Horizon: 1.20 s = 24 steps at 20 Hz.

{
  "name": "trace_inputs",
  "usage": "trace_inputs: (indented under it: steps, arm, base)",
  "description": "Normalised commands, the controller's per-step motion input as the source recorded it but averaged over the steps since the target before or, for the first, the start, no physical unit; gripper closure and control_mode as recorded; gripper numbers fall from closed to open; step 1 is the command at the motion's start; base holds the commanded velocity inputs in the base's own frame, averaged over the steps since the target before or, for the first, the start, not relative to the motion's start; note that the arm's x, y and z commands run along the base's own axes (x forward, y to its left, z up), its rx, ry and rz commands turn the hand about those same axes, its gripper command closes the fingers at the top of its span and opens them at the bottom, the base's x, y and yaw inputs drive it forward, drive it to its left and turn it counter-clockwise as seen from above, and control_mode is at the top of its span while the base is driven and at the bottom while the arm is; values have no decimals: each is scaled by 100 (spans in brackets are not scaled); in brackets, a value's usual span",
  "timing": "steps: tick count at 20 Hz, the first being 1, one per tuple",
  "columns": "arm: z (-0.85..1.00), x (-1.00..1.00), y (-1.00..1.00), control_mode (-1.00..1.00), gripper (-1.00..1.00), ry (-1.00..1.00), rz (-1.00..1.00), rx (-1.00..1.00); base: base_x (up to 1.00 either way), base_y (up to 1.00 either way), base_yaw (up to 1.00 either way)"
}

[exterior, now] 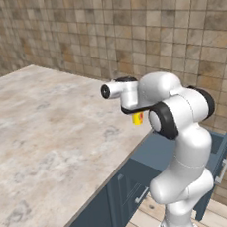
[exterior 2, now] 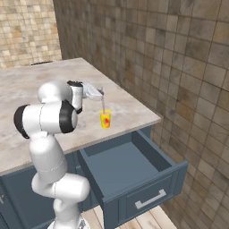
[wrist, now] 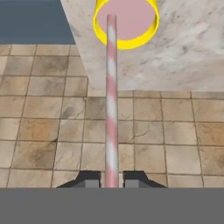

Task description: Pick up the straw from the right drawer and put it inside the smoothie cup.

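gripper (wrist: 111,180) is clamped on the straw (wrist: 111,100) at the bottom middle of the hand view; straw runs straight up the frame, its tip over the pink inside of the cup (wrist: 126,22) at top centre; in the right base view the yellow cup (exterior 2: 105,119) sits mid-frame near the counter (exterior 2: 40,89) edge, straw (exterior 2: 103,102) hanging just above it; drawer (exterior 2: 134,172) pulled open at lower right

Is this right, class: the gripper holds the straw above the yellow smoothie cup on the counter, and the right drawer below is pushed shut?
Not quite. The right drawer stands pulled open, as the right base view shows. The rest holds: the gripper holds the straw above the smoothie cup on the counter.
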Motion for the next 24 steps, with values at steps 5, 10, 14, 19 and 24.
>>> trace_inputs:
  steps: [5,10,14,19,24]
  arm:
    - [-14,14,0,-100,100,0,11,0]
    - [-4,15,0,-100,100,0,10,0]
    - [-1,13,0,-100,100,0,9,0]
    - [-2,17,0,-100,100,0,8,0]
    - [-13,15,0,-100,100,0,7,0]
  base:
    - [0,0,0]
    - [0,0,0]
    - [0,0,0]
    - [0,0,0]
    - [0,0,0]
